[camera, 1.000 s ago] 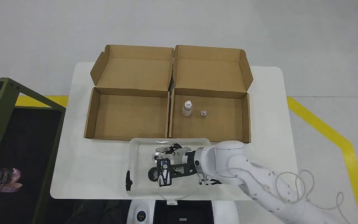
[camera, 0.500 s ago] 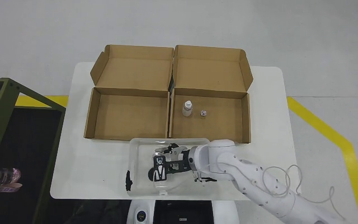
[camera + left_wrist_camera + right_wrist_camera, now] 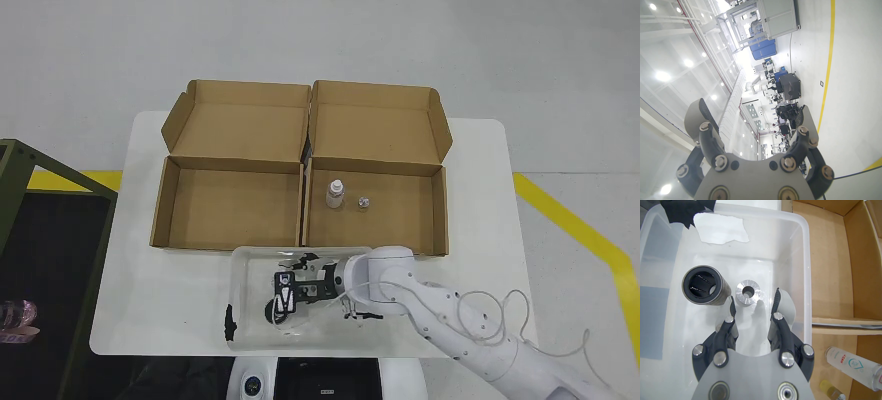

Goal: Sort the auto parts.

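White table (image 3: pixel 480 180), grey floor (image 3: pixel 300 40). I see right gripper (image 3: pixel 754 298) fingers spread in clear plastic bin (image 3: pixel 806 275), dark cylindrical bearing (image 3: pixel 704 288) just beside one finger; left gripper (image 3: pixel 753 106) likewise spread.

Right gripper (image 3: pixel 754 303): fingers parted, pointing downward, arm reaching low. Left gripper (image 3: pixel 753 111): fingers spread wide.

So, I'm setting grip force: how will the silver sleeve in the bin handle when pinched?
The silver sleeve looks like machined metal: probably rigid, heavy for its size. Its smooth wall may slip. Standing on end, it shouldn't roll unless tipped.
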Controlling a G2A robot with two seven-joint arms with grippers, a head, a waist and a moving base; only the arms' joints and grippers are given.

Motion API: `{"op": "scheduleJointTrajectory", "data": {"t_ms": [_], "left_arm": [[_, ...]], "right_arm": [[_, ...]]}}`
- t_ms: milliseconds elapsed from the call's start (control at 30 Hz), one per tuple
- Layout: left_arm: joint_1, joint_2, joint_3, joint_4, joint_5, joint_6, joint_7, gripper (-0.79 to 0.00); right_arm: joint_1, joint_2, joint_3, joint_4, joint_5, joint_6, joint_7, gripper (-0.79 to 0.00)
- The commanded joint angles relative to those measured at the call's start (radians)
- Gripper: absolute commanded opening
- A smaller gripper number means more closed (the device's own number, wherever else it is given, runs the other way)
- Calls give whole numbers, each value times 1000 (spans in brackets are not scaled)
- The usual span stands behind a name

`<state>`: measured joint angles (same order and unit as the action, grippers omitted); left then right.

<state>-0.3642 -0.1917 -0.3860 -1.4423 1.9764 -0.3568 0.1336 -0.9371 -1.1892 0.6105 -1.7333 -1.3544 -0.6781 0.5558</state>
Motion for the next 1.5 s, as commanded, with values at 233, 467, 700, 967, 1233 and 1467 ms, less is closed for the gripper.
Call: {"op": "scheduleJointTrajectory", "data": {"t_ms": [233,467,700,967,1233,1467], "left_arm": [[0,0,0,0,0,0,0,0],[0,0,0,0,0,0,0,0],[0,0,0,0,0,0,0,0],[0,0,0,0,0,0,0,0],[0,0,0,0,0,0,0,0],[0,0,0,0,0,0,0,0]], "right_arm": [[18,-22,-25,58,-2,6,-24,-409],[36,-43,-48,103,-6,14,-45,-409],[47,-62,-61,145,-1,23,-87,-413],[46,-72,-58,169,4,13,-108,-628],[16,-62,-21,113,14,-8,-103,-785],[-25,-41,37,7,-2,-35,-128,-785]]}}
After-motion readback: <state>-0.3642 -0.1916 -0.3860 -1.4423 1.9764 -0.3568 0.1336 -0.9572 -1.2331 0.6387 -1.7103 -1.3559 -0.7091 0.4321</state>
